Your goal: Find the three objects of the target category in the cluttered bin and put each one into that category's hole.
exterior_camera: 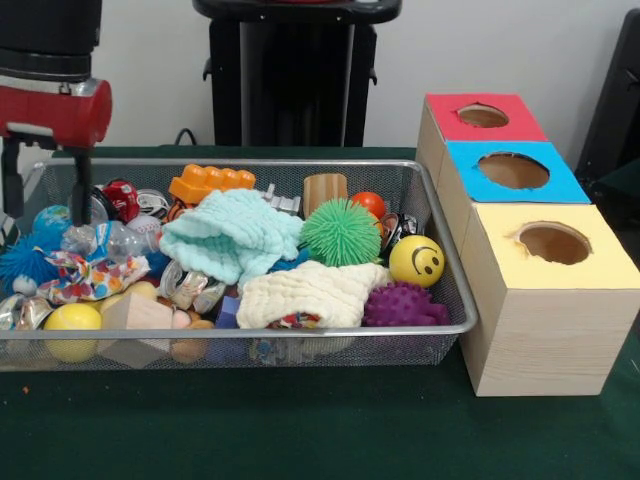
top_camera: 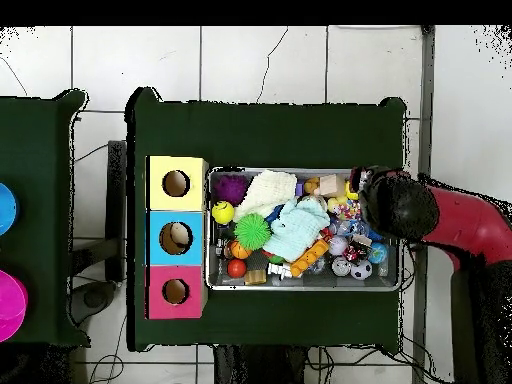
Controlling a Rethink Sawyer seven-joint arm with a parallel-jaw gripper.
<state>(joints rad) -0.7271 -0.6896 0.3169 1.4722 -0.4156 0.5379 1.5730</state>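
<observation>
- The gripper (exterior_camera: 45, 195) hangs at the frame's left edge, over the left end of the bin (exterior_camera: 300, 331); whether it is open or closed I cannot tell.
- One printed wad (exterior_camera: 88, 274) lies in the bin's lower left, just below and right of the gripper, its long axis roughly left to right.
- Another printed scrap (exterior_camera: 295, 321) peeks from under the cream cloth (exterior_camera: 315, 292).
- The yellow-topped hole (exterior_camera: 552, 242) sits far right, across the whole bin.

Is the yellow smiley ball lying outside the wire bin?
No: in the front view the yellow smiley ball sits inside the wire bin, near its end by the boxes, next to the purple spiky ball.
</observation>
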